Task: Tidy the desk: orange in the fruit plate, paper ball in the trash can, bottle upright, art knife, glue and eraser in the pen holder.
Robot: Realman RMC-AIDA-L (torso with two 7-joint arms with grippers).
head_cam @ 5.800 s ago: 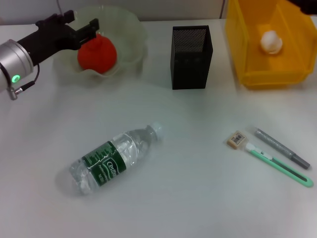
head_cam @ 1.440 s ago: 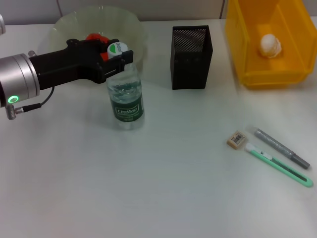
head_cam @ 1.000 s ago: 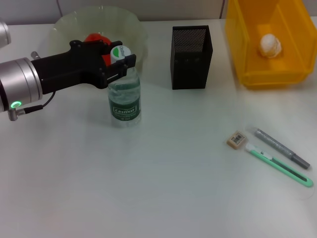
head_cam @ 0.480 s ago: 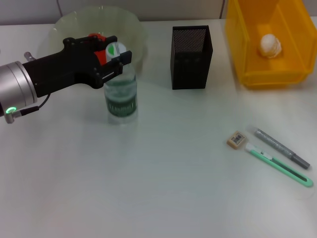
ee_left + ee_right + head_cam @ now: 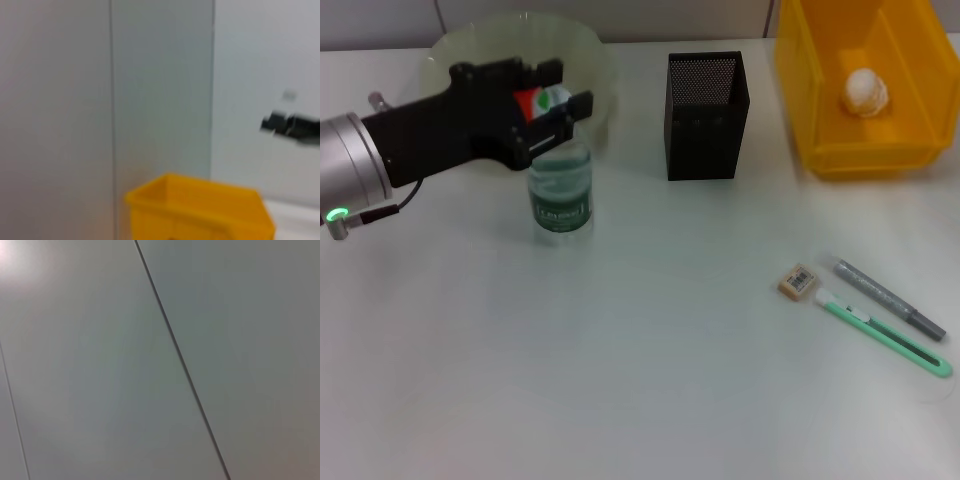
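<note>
Head view: looks forward and down on the desk (image 5: 650, 380) from above, the yellow bin (image 5: 820, 120) far right.
Left wrist view: faces level toward a wall, the yellow bin (image 5: 200, 210) low and near; shared with head view.
Right wrist view: close on bare wall panels only.

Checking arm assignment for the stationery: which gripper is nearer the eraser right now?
Right. The left gripper is at the bottle neck, far across the table from the eraser. The right gripper shows only in the left wrist view.
</note>
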